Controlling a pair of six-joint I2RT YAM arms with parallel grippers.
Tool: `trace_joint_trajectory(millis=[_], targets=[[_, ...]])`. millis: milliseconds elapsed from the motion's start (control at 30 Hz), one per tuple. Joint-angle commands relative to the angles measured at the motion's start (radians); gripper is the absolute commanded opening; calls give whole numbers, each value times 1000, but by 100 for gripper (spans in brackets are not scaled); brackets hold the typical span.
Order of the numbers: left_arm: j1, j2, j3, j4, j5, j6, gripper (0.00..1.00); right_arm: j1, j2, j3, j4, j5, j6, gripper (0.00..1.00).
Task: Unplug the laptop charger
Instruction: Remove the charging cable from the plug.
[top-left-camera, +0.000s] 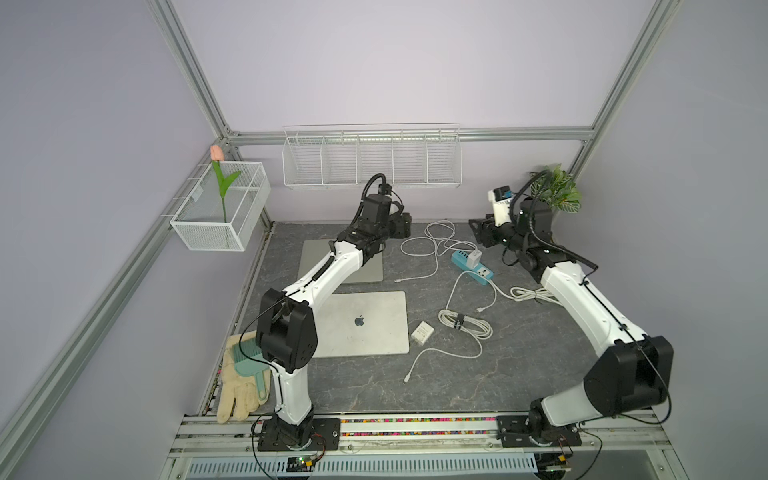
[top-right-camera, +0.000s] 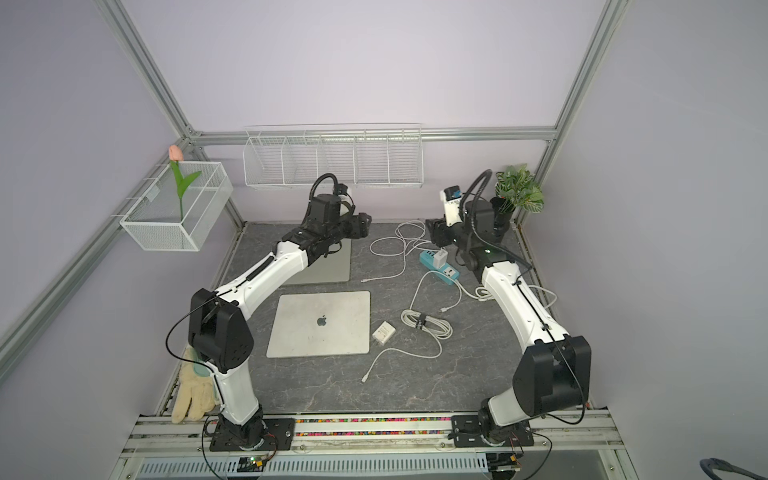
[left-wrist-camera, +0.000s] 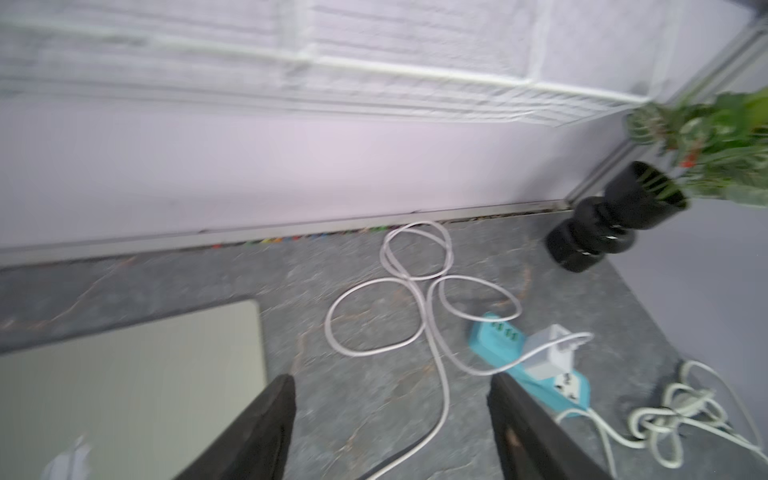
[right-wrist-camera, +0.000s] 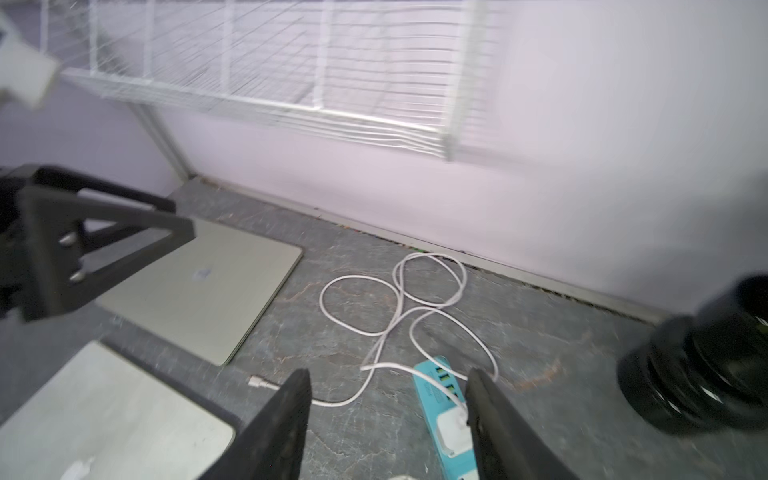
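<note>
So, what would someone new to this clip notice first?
Probably the teal power strip toward the back right of the table, with a white charger brick plugged into it. Next come two closed silver machines: the Apple-logo laptop front and centre, and a second laptop behind it, partly under the left arm.

White charger (top-left-camera: 474, 258) upright in teal power strip (top-left-camera: 484, 272); cable (left-wrist-camera: 424, 309) looped, end loose
</note>
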Motion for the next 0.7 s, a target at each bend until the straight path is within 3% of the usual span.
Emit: trace_joint_trajectory(millis=[0, 100, 233, 667], targets=[[-40, 123, 123, -74, 123, 70, 75, -33, 45, -30, 2, -61, 135, 65], [-88, 216, 246, -97, 164, 107, 75, -66, 83, -32, -32, -85, 129, 65], [-135, 307, 383, -132, 204, 167, 75, -100, 53, -134, 68, -90, 134, 65], [-146, 407, 462, -132, 242, 224, 80, -121, 68, -281, 162, -129, 150, 65]])
